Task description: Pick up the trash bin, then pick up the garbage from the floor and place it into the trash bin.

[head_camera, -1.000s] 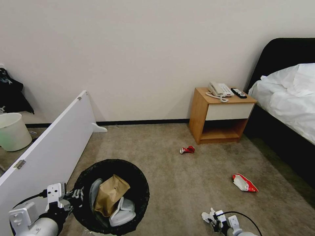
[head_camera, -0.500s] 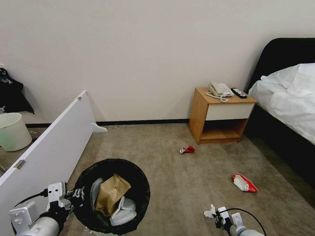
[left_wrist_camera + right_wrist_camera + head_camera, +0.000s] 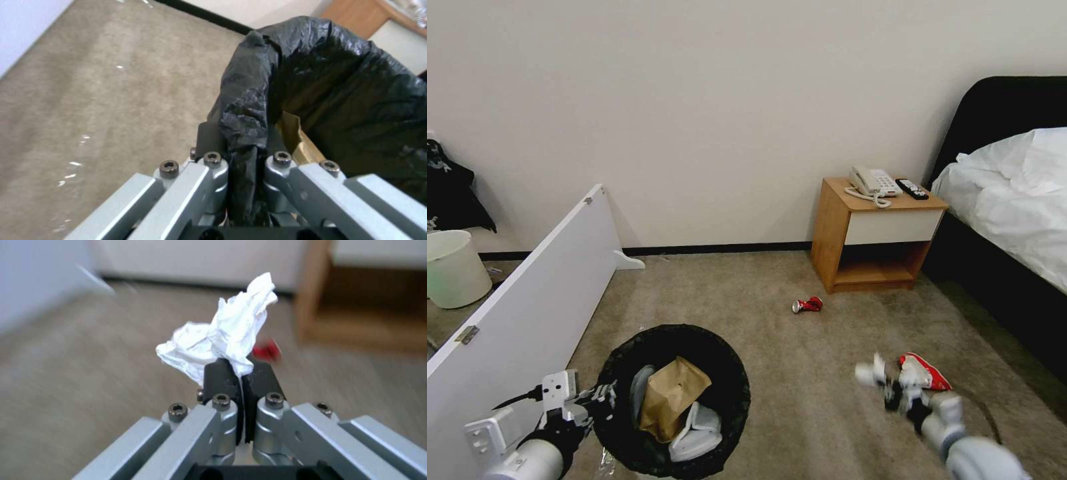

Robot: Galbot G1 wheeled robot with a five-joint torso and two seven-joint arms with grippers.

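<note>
The trash bin [image 3: 627, 357], lined with a black bag, hangs at the lower left with my left gripper [image 3: 602, 400] shut on its rim [image 3: 247, 110]. Inside lie a brown paper bag [image 3: 672, 397] and white slippers [image 3: 697, 430]. My right gripper [image 3: 887, 383] is raised at the lower right, shut on a crumpled white tissue [image 3: 222, 336], which also shows as a pale blur [image 3: 868, 372] in the head view. On the floor [image 3: 800, 373] lie a crushed red can [image 3: 808, 305] and a red-white snack packet [image 3: 924, 370], just behind the right gripper.
A white panel [image 3: 527, 313] leans along the left, with an unlined pale bin [image 3: 454, 267] behind it. A wooden nightstand [image 3: 877, 233] with a phone stands by the far wall. A bed [image 3: 1014, 207] fills the right side. Open carpet lies in the middle.
My right arm has swung up and forward with the tissue, now near the snack packet. The bin and left gripper have shifted slightly right.
</note>
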